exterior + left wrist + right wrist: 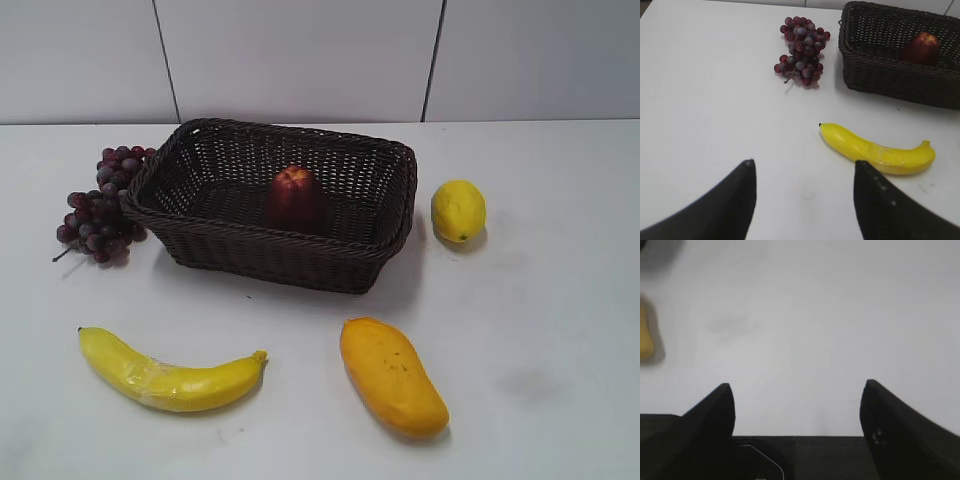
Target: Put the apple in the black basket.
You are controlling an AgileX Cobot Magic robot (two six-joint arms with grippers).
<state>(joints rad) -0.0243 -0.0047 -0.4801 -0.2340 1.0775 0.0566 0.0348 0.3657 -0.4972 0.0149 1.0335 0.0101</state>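
Resting in black basket [250, 255]: apple [294, 194]; basket on white table [540, 340].

One black basket [262, 258] is seen on the white table [540, 340], and one apple [293, 195] is counted inside it. Outside the basket, one bunch of grapes [101, 205], one lemon [458, 211], one banana [165, 372] and one mango [392, 376] are counted, so that five pieces of fruit are found in all. Two grippers are shown, one left gripper [802, 172] and one right gripper [797, 395], each with two dark fingers spread apart.
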